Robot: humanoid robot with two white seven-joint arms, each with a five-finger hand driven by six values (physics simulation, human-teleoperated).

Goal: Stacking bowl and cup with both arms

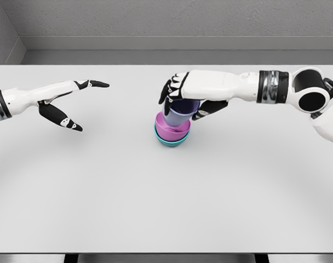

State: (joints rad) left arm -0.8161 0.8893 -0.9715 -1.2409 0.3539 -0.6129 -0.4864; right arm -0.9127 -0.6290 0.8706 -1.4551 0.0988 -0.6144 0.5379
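Over the white table (166, 197), the right hand (185, 96) grips a purple cup (180, 113) tilted into a pink bowl (172, 132) nested in a teal bowl (172, 142), while the left hand (62, 101) hovers open, well apart.

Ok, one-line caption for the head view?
Right hand lowers purple cup into pink bowl nested in teal bowl; left hand open.

Our arms are glossy white with black joints; right hand (183, 96) and left hand (65, 104) have black-tipped fingers.
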